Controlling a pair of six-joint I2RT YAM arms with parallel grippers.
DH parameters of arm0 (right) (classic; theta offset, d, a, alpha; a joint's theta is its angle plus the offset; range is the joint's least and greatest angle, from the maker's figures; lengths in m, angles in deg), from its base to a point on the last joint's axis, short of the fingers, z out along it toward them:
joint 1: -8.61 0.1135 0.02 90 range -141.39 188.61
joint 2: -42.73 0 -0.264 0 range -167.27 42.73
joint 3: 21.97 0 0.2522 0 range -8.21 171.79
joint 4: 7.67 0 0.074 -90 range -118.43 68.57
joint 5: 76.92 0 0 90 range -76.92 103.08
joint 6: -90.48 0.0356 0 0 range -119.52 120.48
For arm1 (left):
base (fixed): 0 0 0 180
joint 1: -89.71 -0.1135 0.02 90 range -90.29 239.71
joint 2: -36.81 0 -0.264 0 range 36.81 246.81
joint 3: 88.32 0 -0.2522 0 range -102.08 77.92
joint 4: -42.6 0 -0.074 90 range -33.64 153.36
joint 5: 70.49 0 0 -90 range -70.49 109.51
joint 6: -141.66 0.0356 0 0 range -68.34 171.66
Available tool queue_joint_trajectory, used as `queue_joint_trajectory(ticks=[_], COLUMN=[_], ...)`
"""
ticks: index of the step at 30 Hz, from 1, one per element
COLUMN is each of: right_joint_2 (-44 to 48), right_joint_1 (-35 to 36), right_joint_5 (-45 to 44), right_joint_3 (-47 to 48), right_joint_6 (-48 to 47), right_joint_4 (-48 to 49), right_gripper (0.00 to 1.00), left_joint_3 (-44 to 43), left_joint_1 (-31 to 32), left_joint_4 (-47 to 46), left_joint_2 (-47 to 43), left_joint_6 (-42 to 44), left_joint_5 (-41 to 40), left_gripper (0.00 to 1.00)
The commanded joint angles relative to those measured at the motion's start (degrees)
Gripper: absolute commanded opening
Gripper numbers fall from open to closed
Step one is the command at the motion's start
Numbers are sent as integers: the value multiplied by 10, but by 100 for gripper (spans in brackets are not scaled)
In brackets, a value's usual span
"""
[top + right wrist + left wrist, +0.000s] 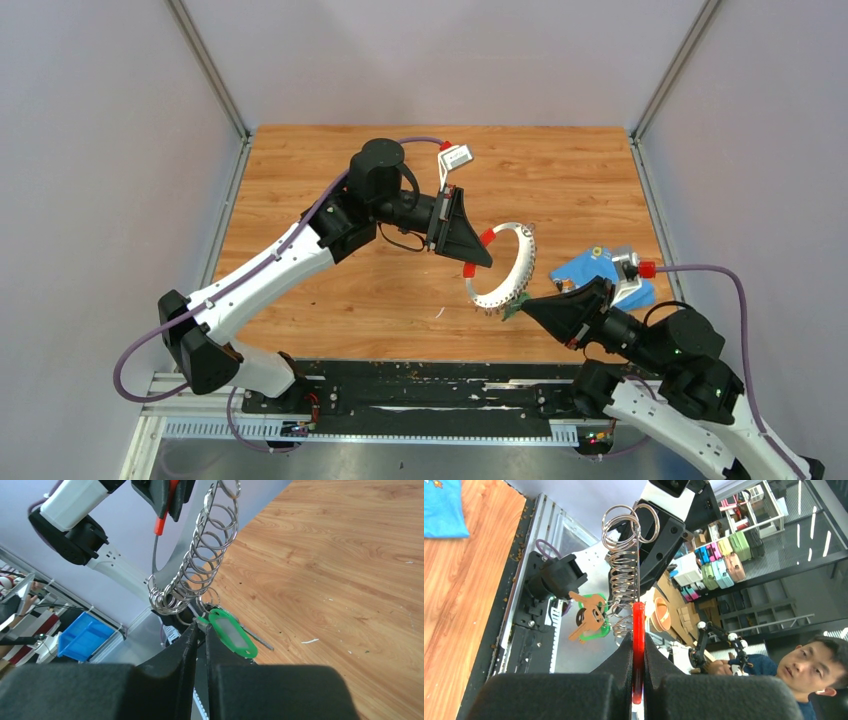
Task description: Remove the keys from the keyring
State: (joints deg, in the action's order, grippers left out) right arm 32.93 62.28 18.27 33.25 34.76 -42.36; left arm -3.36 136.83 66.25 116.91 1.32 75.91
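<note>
Silver keyring [523, 262], toothed overhead, looped close-up

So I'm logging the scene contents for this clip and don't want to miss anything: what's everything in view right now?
keyring: one, silver with red on one arc, held up above the table between the two arms
small rings: many, silver, strung along the keyring
keys: two seen, tan, hanging at the keyring's low end
tag: one, green, with the keys
cloth: one, blue, right side of the table, partly behind the right arm
table: one, wood-brown, under everything
person: one, dark top, background of the left wrist view
left fingers: black, shut on the keyring's red part
right fingers: black, pinched at the keys and tag
</note>
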Motion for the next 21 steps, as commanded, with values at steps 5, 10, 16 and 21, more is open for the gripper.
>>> queue_joint_trajectory(ticks=[5,10,16,21], right_joint_2=[21,-9,-29,-47], right_joint_1=[4,4,4,4], right_joint_5=[55,90,66,59], right_joint_3=[6,6,0,-11], right_joint_6=[10,-10,-32,-41], right_joint_4=[-33,14,51,68], right_gripper=[13,12,12,11], left_joint_3=[-23,-22,-19,-17], left_joint_1=[5,5,5,5], left_joint_4=[8,33,46,56], left_joint_2=[2,6,6,7], left_joint_6=[-15,-6,-4,2], left_joint_5=[13,12,10,12], left_gripper=[0,0,0,0])
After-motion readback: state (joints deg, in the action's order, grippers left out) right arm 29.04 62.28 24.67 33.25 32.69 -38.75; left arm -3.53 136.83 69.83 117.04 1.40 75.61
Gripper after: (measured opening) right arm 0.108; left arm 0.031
